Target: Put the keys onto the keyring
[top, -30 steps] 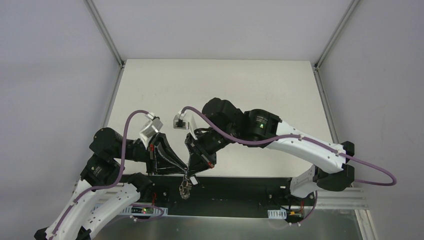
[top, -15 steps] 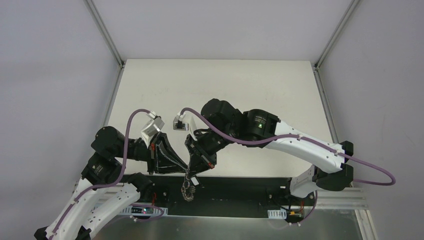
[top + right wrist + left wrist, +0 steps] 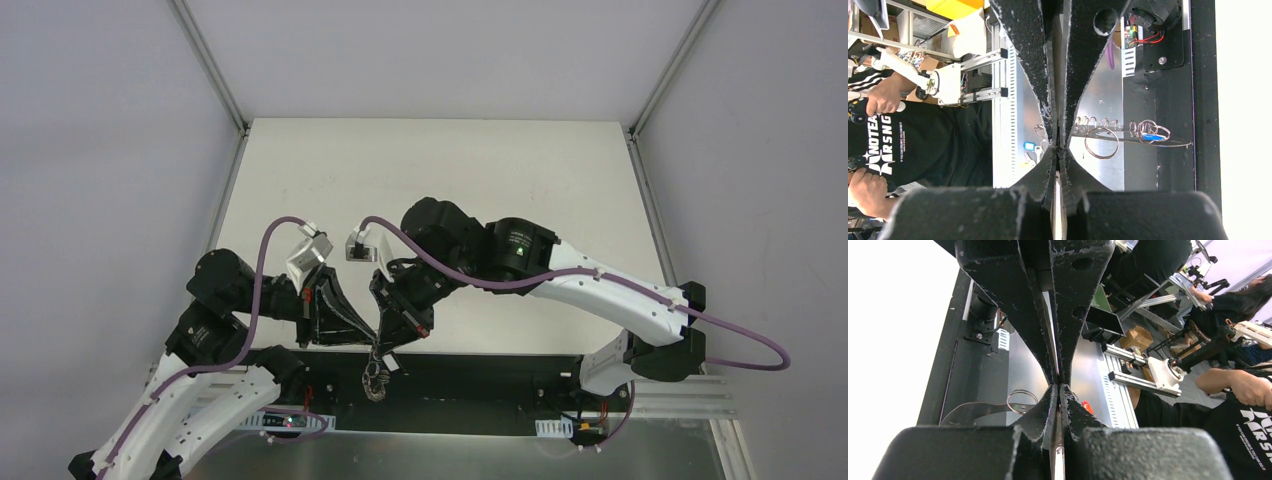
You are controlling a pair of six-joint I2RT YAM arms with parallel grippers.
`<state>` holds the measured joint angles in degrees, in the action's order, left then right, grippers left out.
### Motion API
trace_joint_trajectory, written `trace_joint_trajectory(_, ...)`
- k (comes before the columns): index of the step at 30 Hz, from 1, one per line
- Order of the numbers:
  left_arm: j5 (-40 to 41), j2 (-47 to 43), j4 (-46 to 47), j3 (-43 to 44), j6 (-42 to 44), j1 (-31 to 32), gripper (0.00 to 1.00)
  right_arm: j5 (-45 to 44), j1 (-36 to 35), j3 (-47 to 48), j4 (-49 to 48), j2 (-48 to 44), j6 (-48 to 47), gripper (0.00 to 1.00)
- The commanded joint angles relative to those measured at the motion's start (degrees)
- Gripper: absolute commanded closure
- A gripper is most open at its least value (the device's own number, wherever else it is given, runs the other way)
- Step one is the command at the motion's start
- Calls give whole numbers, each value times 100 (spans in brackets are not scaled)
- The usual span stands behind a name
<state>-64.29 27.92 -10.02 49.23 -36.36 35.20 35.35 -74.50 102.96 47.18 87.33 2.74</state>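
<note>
Over the near edge of the white table [image 3: 450, 180], your right gripper [image 3: 1060, 146] is closed on the keyring [image 3: 1128, 139] wire. Your left gripper [image 3: 1059, 385] is pinched too, its load hidden. The blue key [image 3: 1153, 136] already hangs there. The black one is not visible and probably remains.

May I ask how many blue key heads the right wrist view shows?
2: one blue head beside the right gripper, another on the keyring wire; others may be hidden.
</note>
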Motion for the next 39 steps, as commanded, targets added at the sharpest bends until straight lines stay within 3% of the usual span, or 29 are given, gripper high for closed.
trace_joint_trajectory(1, -176, 83, 29, 38, 144, -2, 100, 14, 6, 232, -183, -45, 15, 100)
trace_joint_trajectory(5, 0, 15, -6, 51, 272, -4, 100, -321, 5, 207, -313, -71, 157, 99)
trace_joint_trajectory(8, 190, -83, -12, 86, 392, -4, 100, -635, -14, -41, -582, -277, 255, 85)
trace_joint_trajectory(11, 438, -272, -26, 204, 542, -4, 100, -1030, -90, -479, -961, -641, 320, 79)
trace_joint_trajectory(14, 622, -392, -15, 380, 715, -4, 100, -1791, -256, -1024, -1394, -1088, 322, 65)
trace_joint_trajectory(18, 871, -607, 257, 525, 820, -4, 100, -2681, -473, -1731, -2122, -1738, 227, 58)
trace_joint_trajectory(30, 1531, -1171, 2192, -4, 393, -4, 100, -3494, -1144, -2129, -3407, -2055, -400, 57)
trace_joint_trajectory(39, 2136, -1285, 2518, -245, 275, -4, 100, -4491, -1970, -1929, -3786, -1880, -1423, 57)
